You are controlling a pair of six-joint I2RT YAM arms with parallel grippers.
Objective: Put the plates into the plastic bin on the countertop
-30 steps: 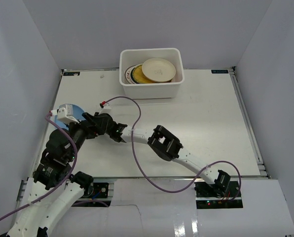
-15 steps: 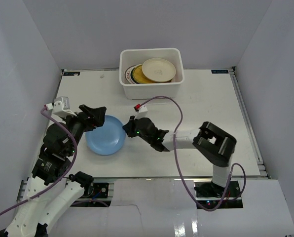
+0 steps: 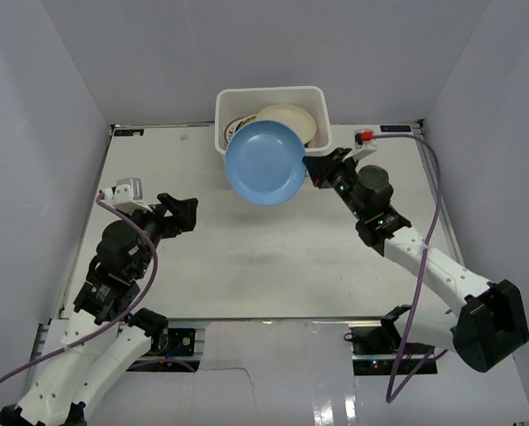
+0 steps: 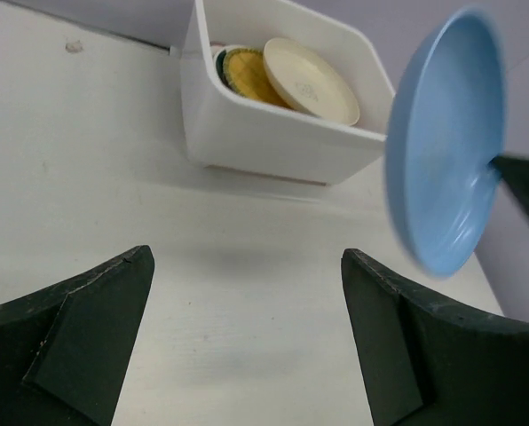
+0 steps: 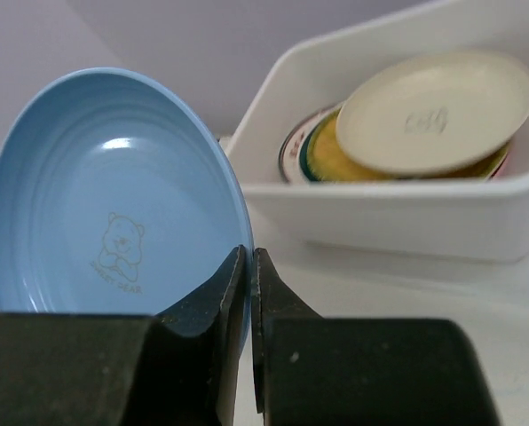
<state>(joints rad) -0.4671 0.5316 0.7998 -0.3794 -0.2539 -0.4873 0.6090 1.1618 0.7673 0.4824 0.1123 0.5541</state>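
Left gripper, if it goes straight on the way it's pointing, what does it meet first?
Likely the front wall of the plastic bin, dead ahead of the open left gripper, unless its tilt brings it to the countertop first. The blue plate in the right gripper is off to the right.

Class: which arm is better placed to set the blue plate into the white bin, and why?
Right. The right gripper is clamped on the rim of the round blue plate, holding it raised just before the white rectangular plastic bin. The left gripper is open, empty and farther back.
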